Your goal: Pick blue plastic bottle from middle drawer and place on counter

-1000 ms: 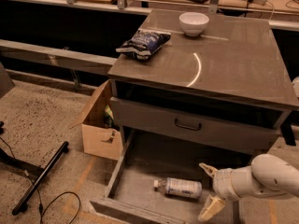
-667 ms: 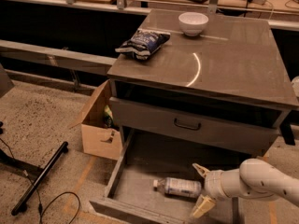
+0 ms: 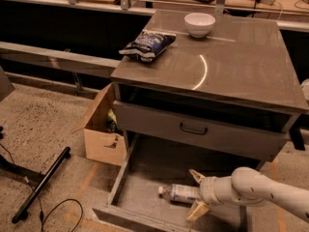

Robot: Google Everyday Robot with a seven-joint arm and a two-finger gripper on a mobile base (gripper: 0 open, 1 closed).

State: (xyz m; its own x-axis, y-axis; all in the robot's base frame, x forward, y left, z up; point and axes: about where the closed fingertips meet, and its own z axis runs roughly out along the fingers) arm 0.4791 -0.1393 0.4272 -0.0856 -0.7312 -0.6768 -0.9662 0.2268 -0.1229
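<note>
The blue plastic bottle (image 3: pixel 179 194) lies on its side on the floor of the open middle drawer (image 3: pixel 140 182), white cap pointing left. My gripper (image 3: pixel 196 193) reaches in from the right on a white arm. Its two tan fingers are spread open, one above and one below the bottle's base end. The bottle rests on the drawer floor. The counter (image 3: pixel 231 64) is the glossy grey-brown cabinet top above.
A dark blue snack bag (image 3: pixel 147 44) and a white bowl (image 3: pixel 199 23) sit on the counter's far left part. A closed drawer front with a black handle (image 3: pixel 193 129) overhangs the open drawer. A cardboard box (image 3: pixel 102 129) stands left of the cabinet. A black bar (image 3: pixel 41 183) and cables lie on the floor.
My gripper has moved left along the drawer, and its open fingers now straddle the bottle's base end. The bottle has not moved.
</note>
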